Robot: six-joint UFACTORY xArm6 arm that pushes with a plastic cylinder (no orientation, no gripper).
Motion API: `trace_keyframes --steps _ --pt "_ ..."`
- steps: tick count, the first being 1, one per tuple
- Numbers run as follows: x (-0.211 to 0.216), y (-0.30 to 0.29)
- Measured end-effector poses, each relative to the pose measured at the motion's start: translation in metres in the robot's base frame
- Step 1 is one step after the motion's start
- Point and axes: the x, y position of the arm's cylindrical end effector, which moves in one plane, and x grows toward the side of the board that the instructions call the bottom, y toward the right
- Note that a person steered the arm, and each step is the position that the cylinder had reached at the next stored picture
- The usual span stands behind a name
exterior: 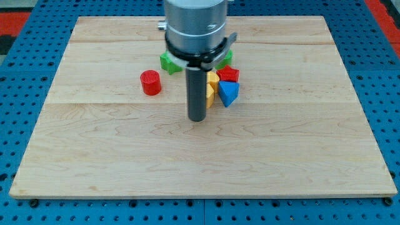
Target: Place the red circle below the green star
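We recorded, first and largest, a blue pegboard bench point(25, 25) with rows of small holes, and lying on it a pale wooden board point(200, 162) made of several planks, which filled most of the view. Next in size came the arm's grey cylindrical housing point(195, 25), entering from the view's top above the board's middle, with a dark collar beneath it. From that collar hung the straight dark rod point(197, 87); it carried no fingers at all, so there was nothing to spread, press together or pinch. We took the rod as our landmark. My tip point(197, 119) rested on the bare board at the rod's lower end, touching no block that we could see. The red circle point(150, 82), an upright ribbed cylinder, stood alone to the view's left of the rod and somewhat above the tip, well clear of it. The green star point(169, 62) lay just to the view's left of the rod, near its upper end and partly hidden under the collar; the red circle sat to the view's lower left of this star, near but apart. On the rod's right side we listed a tight cluster: a blue block point(229, 93), pointed and wedge-like, lowest; a red block point(229, 74) above it, shape unclear; a yellow block point(212, 86) just beside the rod and partly hidden by it; and a second green block point(225, 58), mostly hidden under the collar.
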Motion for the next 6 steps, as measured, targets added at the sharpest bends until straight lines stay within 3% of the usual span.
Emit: trace_keyframes --steps 1,2,4,6 --pt "-0.012 -0.083" --pt "-0.051 -0.147" --pt "-0.092 -0.124" --pt "-0.102 -0.084"
